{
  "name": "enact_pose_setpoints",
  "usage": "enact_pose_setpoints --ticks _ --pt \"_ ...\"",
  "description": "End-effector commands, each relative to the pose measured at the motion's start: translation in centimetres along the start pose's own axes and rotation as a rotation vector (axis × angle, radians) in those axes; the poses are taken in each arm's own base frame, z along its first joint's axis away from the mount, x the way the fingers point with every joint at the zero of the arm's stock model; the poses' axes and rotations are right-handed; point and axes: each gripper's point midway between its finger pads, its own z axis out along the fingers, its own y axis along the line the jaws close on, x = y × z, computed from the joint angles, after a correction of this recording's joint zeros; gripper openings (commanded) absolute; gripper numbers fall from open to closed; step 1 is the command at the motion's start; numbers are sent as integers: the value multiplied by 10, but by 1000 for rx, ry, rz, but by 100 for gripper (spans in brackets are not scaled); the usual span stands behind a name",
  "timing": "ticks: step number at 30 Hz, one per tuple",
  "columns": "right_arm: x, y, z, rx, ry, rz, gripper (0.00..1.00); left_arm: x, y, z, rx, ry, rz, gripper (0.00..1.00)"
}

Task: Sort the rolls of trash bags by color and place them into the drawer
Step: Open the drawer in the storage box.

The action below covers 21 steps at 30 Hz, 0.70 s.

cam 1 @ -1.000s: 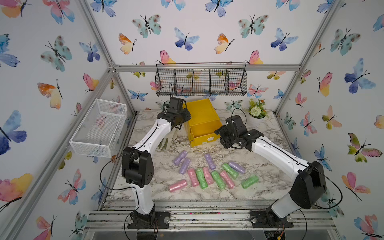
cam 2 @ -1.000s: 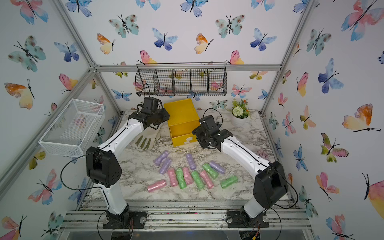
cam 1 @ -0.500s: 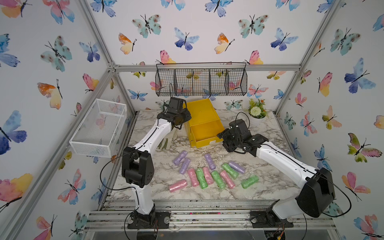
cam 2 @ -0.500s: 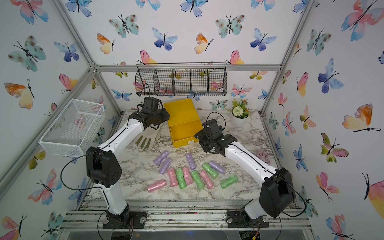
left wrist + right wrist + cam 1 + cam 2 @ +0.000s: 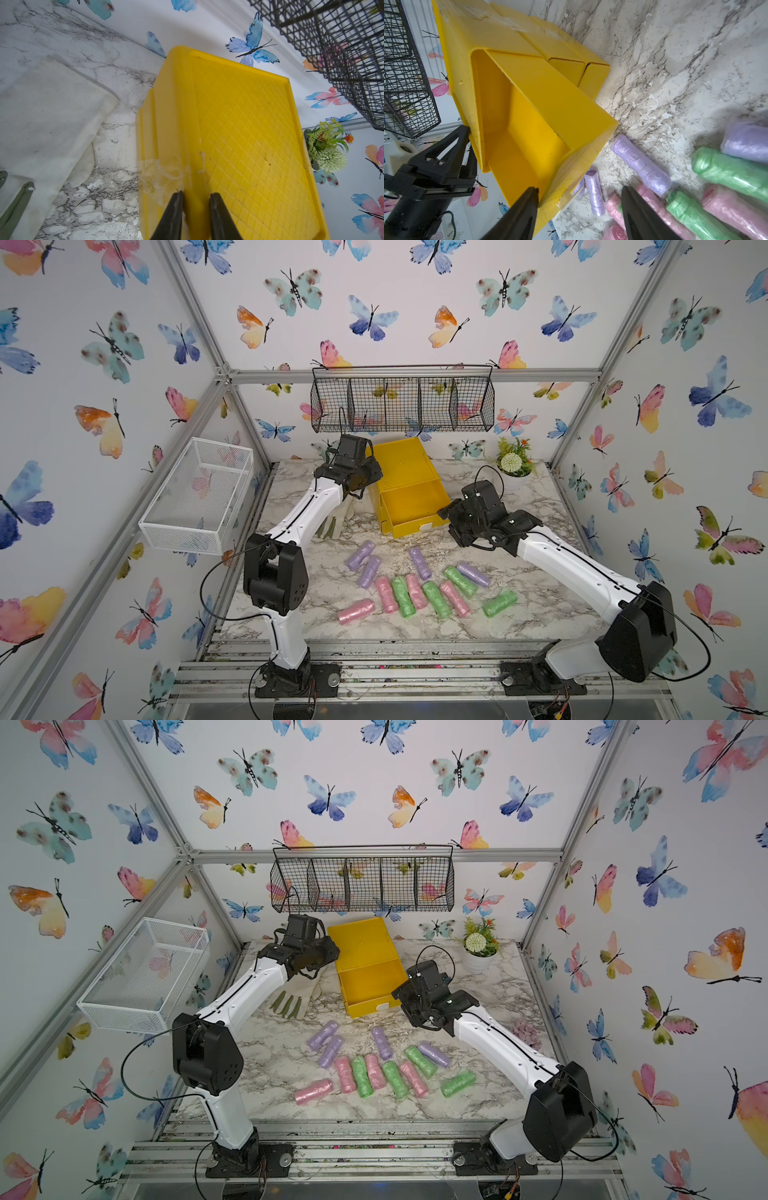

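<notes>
Nearest, twelve crinkly rolls [image 5: 403, 596], pink, green and purple, lie mixed on the marble table [image 5: 540, 614], none yet stowed. Beyond them the right gripper [image 5: 580, 188] hangs with fingers apart either side of the top drawer's [image 5: 415, 526] front wall. The drawer stands pulled out and empty, likely ready for loading. Farthest, the left gripper [image 5: 196, 193] pinches the raised top rim of the yellow drawer chest [image 5: 401, 460], apparently steadying it.

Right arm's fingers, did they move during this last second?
Yes. The right arm's fingers have backed toward the front of the table, farther from the potted plant, and stand open astride the drawer front.
</notes>
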Motion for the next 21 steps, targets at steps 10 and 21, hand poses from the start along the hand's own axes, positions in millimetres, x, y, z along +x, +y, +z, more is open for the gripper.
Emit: enact_pose_setpoints --ticks 10,21 --pt "1 -18 -12 58 -11 -14 68 70 33 29 -103 220 6 24" --pt "4 5 -12 25 -3 -27 77 70 34 28 -103 220 4 27"
